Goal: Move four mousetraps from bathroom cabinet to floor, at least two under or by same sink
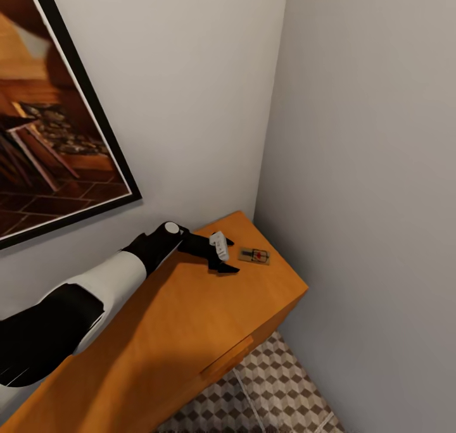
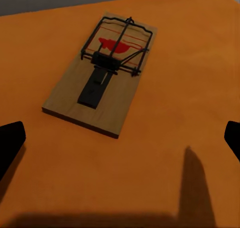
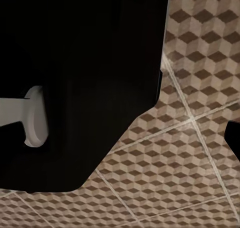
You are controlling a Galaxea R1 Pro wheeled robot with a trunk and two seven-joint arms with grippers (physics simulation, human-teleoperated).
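The orange-wood cabinet (image 1: 190, 332) stands in the wall corner, a framed picture (image 1: 57, 116) above it and the cube-patterned bathroom floor (image 1: 278, 389) below. One mousetrap (image 1: 254, 256) lies flat on the cabinet top near its far end. The left tool (image 1: 227, 254) hovers just beside it, fingers spread apart, empty. The left wrist view shows the trap's red mark and wire bar; no writing is legible. The right wrist view shows floor tiles (image 3: 200, 138) behind a dark robot part (image 3: 80, 78); I cannot tell the right tool's state.

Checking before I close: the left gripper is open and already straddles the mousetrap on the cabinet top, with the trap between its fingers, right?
Not quite. The left gripper is open, but the mousetrap lies on the cabinet top just ahead of the fingertips, not between them. The left wrist view shows it beyond both fingers.
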